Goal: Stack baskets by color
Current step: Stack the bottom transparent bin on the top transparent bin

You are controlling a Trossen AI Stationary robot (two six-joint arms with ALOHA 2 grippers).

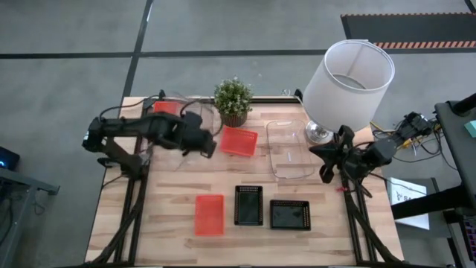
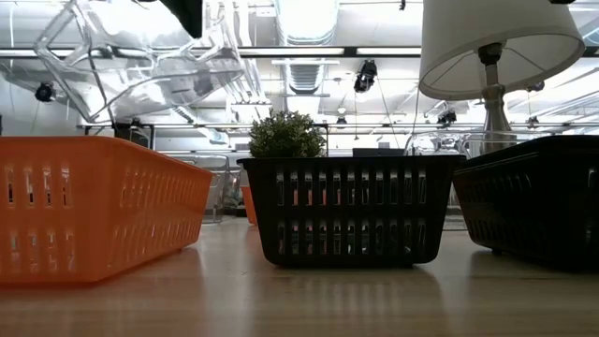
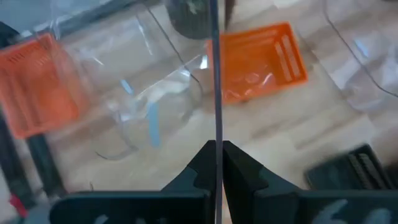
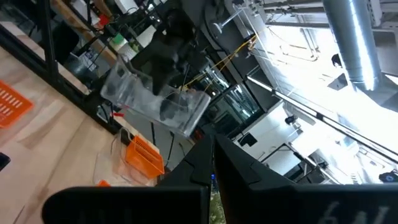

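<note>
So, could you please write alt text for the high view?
Seen from above, the left pincer holds a clear basket lifted over the wooden table. Three red-orange baskets, two black baskets and two other clear ones lie scattered; the right pincer waits shut.

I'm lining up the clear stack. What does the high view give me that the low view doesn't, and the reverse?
Only the high view: the right pincer shut beside the lamp and the layout of the two other clear baskets on the table.
Only the low view: the held basket is lifted and tilted.
Both: the plant, red-orange and black baskets.
</note>
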